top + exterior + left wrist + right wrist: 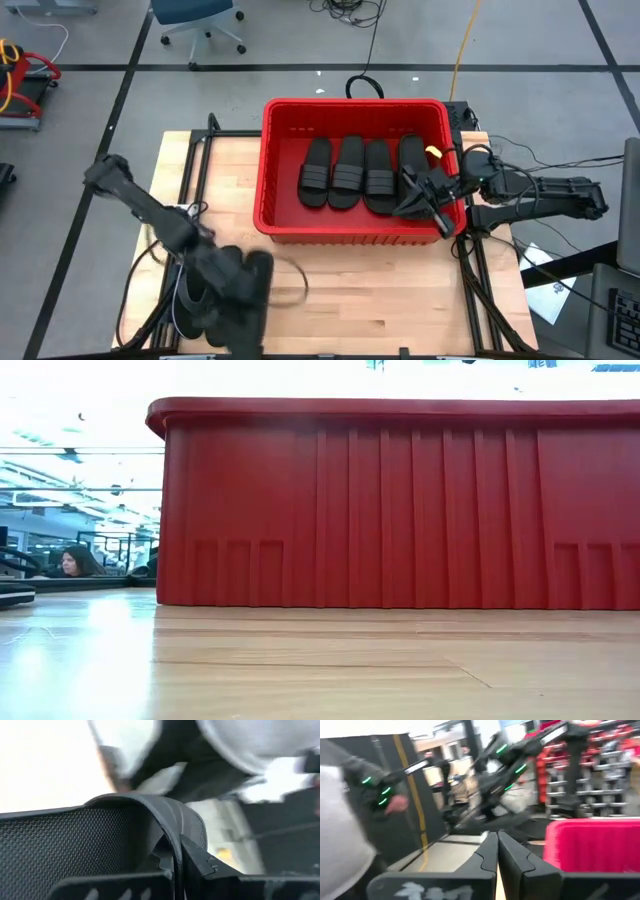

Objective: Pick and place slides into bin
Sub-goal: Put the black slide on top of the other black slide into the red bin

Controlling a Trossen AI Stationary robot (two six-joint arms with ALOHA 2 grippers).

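Note:
The red bin (285, 225) stands at the table's far middle, and several black slides (350, 172) lie side by side on its floor. In the low view its near wall (400, 510) fills the picture. At the table's near left, my left gripper (255, 278) (177, 857) is shut on another black slide (197, 300) with a ribbed band strap. My right gripper (412, 197) (497, 851) is shut with nothing in it and held level over the bin's right end. My left gripper pinches the slide's ribbed band strap (172, 822) between its two fingers, which lie across the band's edge. The slide's textured footbed (60, 845) stands on edge beside the fingers. The slide is clear of the table.
Bare wooden tabletop (380, 290) lies in front of the bin. Black frame rails (190, 170) run along the table's left and right sides, with cables behind the bin. A person (75, 563) sits far back in the room, and a grey sleeve (340, 835) shows near the right arm.

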